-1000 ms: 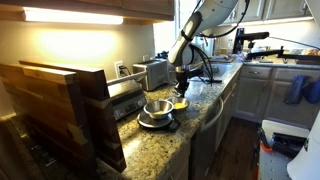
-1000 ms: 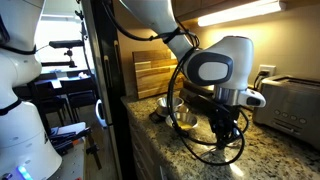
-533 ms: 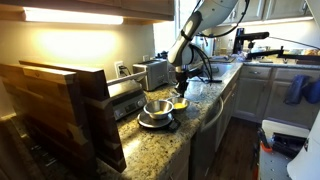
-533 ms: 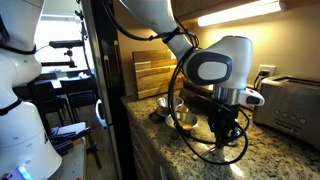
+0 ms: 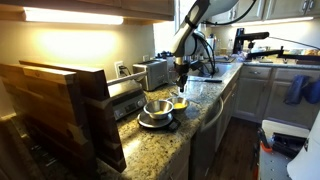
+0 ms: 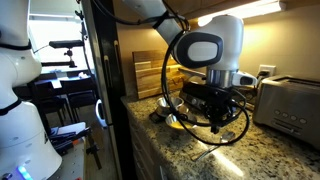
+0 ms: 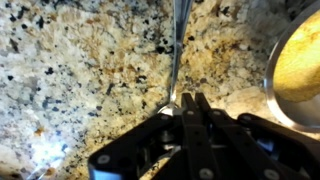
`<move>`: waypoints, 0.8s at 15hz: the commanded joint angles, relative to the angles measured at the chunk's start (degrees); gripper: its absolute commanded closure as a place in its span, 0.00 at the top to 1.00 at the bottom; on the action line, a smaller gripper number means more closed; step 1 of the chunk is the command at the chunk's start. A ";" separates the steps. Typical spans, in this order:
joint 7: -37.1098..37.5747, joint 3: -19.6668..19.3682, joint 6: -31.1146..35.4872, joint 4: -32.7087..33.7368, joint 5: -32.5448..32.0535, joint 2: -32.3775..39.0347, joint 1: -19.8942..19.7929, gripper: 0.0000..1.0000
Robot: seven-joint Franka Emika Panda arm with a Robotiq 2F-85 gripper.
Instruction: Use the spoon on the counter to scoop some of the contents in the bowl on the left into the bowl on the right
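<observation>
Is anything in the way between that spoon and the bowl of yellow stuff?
Nothing visible. The spoon is lying on the counter, and only bare counter lies between it and the bowl.

No text, label, brand, number or sign can be read in any view. The likely surfaces are too small or too blurred to tell. In an exterior view these are the front of the toaster and the round cap of my arm joint. In the wrist view they are the dark body of my gripper and the handle of the spoon.
</observation>
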 commanded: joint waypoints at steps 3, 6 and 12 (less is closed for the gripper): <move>-2.36 -0.93 2.55 -5.46 0.04 -6.05 0.10 0.32; -2.35 -1.37 3.11 -2.73 0.99 -2.71 -0.50 0.46; -2.02 -0.60 0.73 2.93 2.60 4.19 -1.80 0.84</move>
